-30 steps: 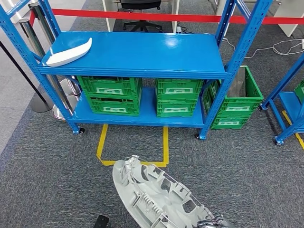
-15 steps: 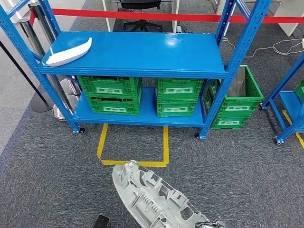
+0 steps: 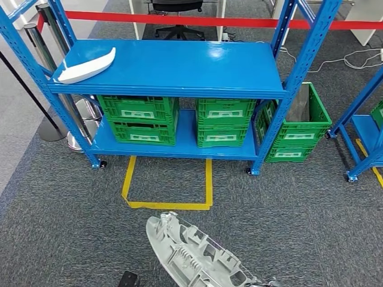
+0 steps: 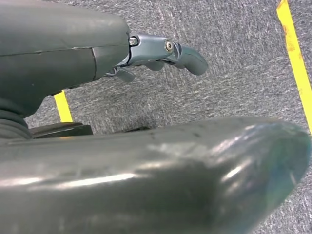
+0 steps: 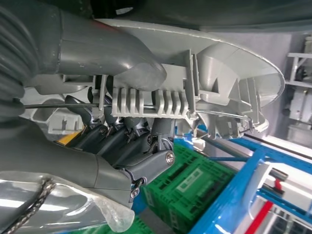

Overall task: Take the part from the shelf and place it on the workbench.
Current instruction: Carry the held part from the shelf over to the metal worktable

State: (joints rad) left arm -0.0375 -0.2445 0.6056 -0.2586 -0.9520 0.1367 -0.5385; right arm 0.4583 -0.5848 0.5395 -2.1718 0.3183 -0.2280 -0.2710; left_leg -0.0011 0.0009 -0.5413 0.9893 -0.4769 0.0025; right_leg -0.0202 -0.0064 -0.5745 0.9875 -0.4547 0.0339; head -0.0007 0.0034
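Lowered since a second ago, ribbed grey plastic part [image 3: 194, 257] gripped by right hand [image 5: 121, 141], left hand [image 4: 162, 51] holding nothing, one smooth white part [image 3: 88, 66] on blue steel shelf [image 3: 181, 72], several green slatted crates [image 3: 140, 118] visible.

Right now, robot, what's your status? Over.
Right hand grips grey part, off the shelf. Left hand free, holding nothing. White part on shelf top. Nothing blocking.

Since a second ago, the grey ribbed part [image 3: 194, 256] gripped by the right hand [image 5: 121, 136] has been drawn toward 6 o'clock in the head view. Its rounded tip, earlier level with the yellow floor tape [image 3: 168, 205], is now seen below that line, and less of the part remains in frame.
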